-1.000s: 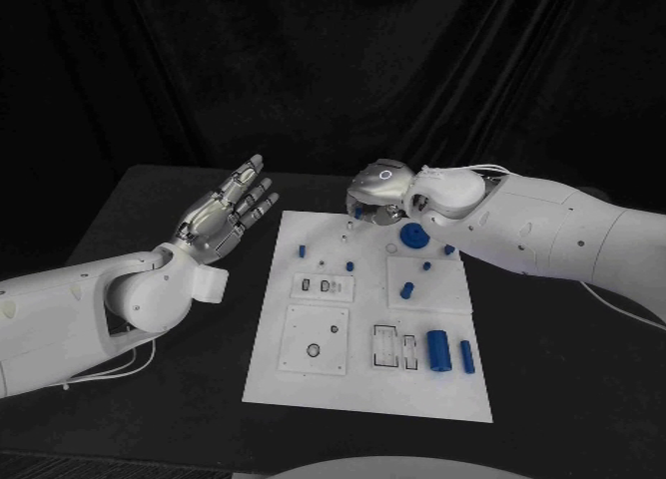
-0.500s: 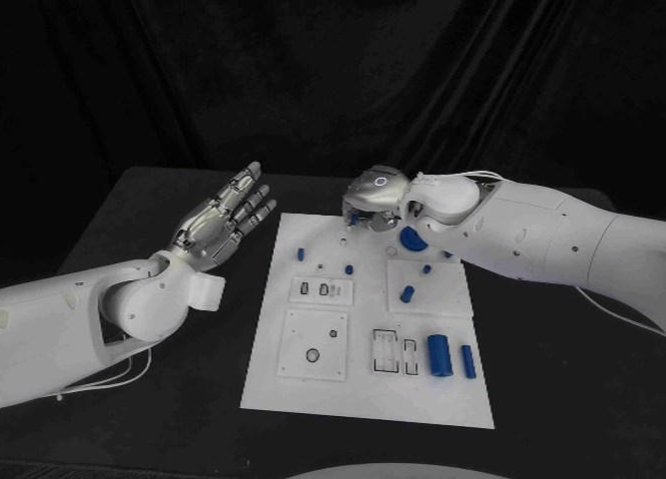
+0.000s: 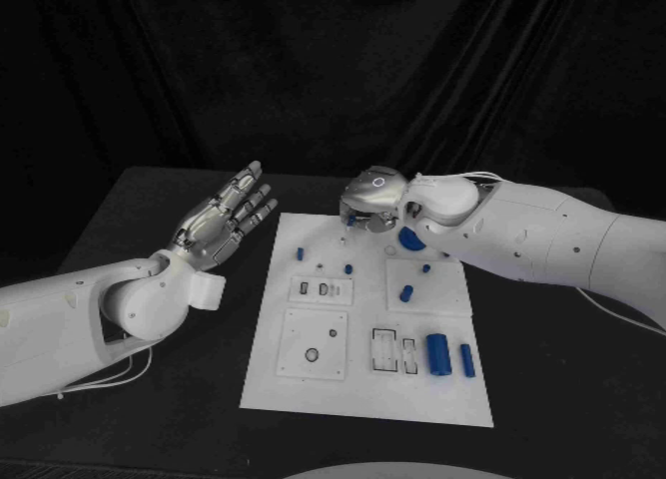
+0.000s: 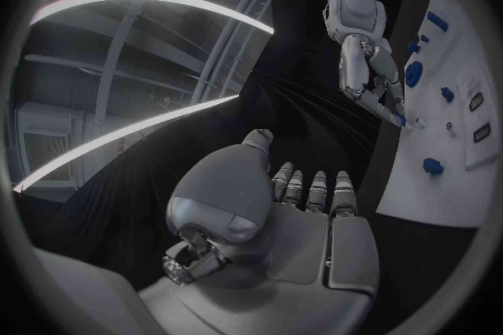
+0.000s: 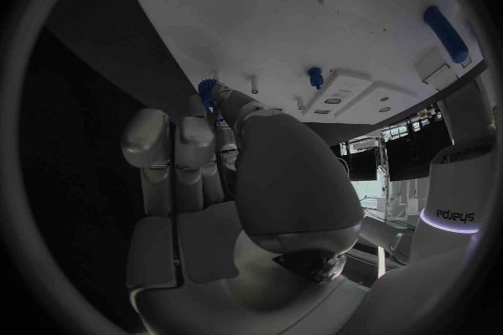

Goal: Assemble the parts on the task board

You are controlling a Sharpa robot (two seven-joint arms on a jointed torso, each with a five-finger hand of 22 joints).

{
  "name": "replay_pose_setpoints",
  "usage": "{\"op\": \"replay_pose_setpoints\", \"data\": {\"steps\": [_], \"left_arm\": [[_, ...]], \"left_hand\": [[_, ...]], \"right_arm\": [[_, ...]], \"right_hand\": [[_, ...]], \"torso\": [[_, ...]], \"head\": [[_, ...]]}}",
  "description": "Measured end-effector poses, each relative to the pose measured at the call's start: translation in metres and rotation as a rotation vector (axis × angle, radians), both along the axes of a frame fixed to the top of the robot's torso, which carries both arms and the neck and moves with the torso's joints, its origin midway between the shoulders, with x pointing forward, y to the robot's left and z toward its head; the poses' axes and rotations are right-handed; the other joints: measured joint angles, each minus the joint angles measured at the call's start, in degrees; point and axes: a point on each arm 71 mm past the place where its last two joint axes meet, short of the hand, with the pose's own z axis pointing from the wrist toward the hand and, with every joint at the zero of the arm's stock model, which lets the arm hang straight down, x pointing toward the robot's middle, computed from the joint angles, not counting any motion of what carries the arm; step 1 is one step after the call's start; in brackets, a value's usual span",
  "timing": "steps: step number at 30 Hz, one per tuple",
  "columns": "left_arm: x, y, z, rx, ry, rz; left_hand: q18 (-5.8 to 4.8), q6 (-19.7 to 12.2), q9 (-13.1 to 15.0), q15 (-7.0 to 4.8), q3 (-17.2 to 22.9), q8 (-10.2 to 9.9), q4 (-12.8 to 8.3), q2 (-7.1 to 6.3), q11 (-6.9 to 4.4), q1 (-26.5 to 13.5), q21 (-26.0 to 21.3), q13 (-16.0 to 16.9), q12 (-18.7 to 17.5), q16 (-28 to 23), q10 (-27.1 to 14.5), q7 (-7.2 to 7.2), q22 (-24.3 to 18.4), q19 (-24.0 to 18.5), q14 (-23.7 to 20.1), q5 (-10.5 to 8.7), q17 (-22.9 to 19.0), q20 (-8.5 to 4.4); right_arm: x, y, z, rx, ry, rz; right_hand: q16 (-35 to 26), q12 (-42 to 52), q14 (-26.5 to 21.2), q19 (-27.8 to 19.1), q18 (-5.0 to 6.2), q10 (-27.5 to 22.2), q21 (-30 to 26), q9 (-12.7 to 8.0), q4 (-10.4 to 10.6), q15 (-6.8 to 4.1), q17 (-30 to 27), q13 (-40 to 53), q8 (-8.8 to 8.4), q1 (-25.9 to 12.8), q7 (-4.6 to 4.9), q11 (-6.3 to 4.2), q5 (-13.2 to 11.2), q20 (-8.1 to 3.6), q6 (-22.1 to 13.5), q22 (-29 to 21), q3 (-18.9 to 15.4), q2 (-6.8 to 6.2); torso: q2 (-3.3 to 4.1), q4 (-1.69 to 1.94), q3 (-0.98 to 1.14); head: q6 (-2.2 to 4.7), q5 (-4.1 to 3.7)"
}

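Two robot hands up over the black tabletop. Right robot hand poised over far end of white task board, fingers pinching a small blue gear just above board surface. Left robot hand off to board's side, holding nothing, fingers straight and spread, palm sideways. More blue parts scattered nearer, beneath right arm.

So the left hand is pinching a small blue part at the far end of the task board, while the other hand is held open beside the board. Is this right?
Not quite: the sides are swapped. It is the right hand that pinches a small blue part at the far end of the task board, as the right wrist view shows. The left hand is held open beside the board, as the head view shows.
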Motion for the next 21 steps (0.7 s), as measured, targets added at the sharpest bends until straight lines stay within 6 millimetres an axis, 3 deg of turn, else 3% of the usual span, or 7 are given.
{"op": "replay_pose_setpoints", "data": {"steps": [21], "left_arm": [[0.0023,-0.0013,-0.0009,0.001,0.002,-0.006]], "left_hand": [[0.00,0.0,0.0,0.00,0.2,0.0,-0.2,0.00,0.00,0.0,0.0,0.0,0.0,0.0,0.0,0.00,0.0,0.0,0.0,0.00,0.0,0.00]], "right_arm": [[-0.0020,0.0013,0.0008,0.011,-0.008,0.009]], "right_hand": [[-0.2,-0.1,0.0,0.0,0.00,0.0,-0.2,-0.2,-0.1,0.01,0.0,-0.3,-0.34,0.4,0.00,-0.01,0.1,0.00,-0.4,0.0,-0.2,0.40]], "torso": [[0.12,0.14,-0.01]], "head": [[0.01,-0.27]]}}
